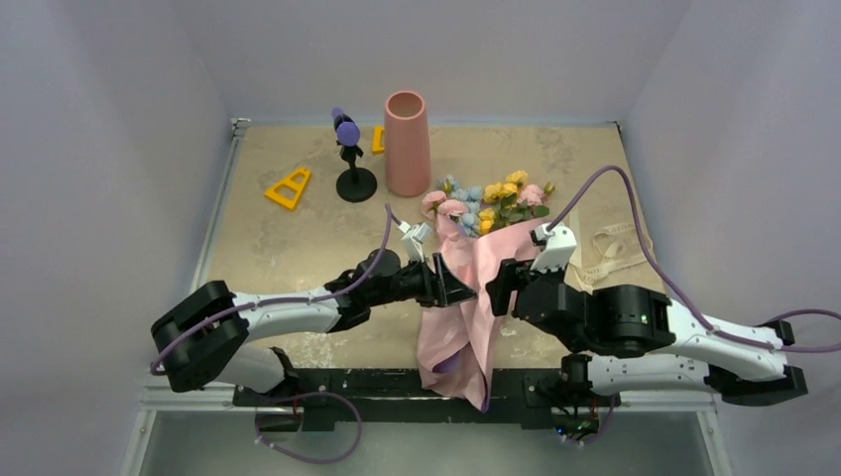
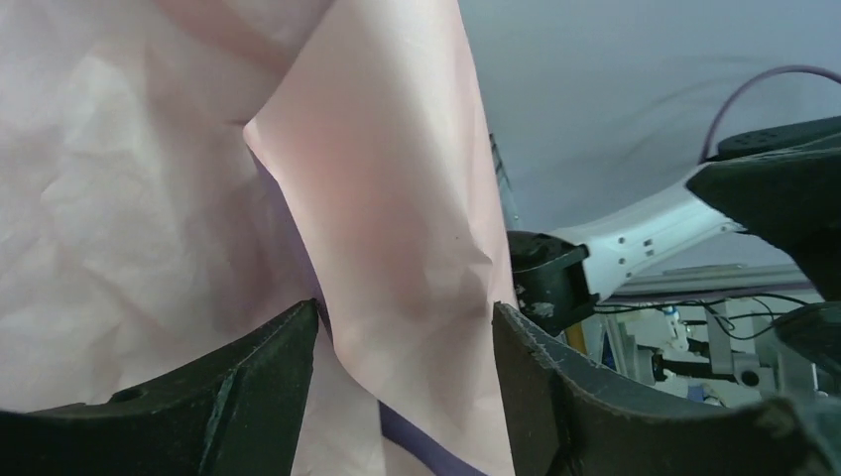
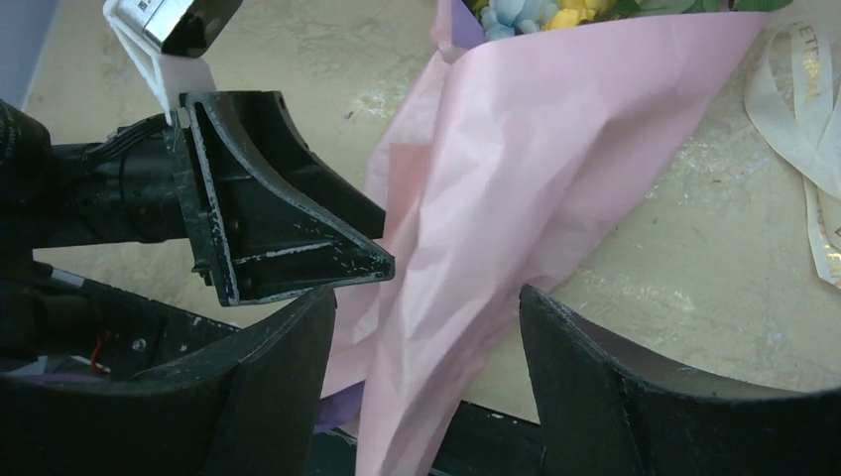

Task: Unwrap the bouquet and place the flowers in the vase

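- Salmon-pink vase [image 1: 407,144] stands upright at the back, just left of the flower heads, with no stems in it.
- Pink paper wrap [image 1: 466,317] still sheathes the bouquet [image 1: 481,233], which lies on the table [image 1: 298,248] with its heads toward the vase and its tail drooping over the near edge. The flowers [image 1: 491,203] have yet to be freed and moved.
- Cream ribbon [image 1: 607,253] lies loose to the right, so the untying looks done.
- Left gripper [image 2: 407,317] straddles a fold of wrap with its jaws parted; I cannot tell whether it pinches the fold.
- Right gripper [image 3: 426,297] is wide open over the wrap's right edge, holding nothing.
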Action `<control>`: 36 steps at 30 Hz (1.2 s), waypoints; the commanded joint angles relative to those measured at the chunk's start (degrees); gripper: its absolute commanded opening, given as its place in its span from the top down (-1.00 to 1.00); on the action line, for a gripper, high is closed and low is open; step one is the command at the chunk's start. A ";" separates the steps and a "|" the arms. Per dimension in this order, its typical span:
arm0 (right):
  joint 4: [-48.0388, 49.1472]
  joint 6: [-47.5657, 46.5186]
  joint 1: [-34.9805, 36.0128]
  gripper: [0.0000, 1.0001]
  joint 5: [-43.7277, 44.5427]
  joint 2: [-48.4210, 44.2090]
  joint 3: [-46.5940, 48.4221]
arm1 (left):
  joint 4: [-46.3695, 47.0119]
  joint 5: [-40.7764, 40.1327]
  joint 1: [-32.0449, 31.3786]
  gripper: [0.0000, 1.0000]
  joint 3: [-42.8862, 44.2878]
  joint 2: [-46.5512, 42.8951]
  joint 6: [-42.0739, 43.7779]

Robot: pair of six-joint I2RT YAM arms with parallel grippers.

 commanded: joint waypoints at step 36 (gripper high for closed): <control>8.14 -10.61 0.27 -0.43 1.07 -13.11 10.80 | -25.46 10.68 -16.16 -0.35 47.25 26.72 17.47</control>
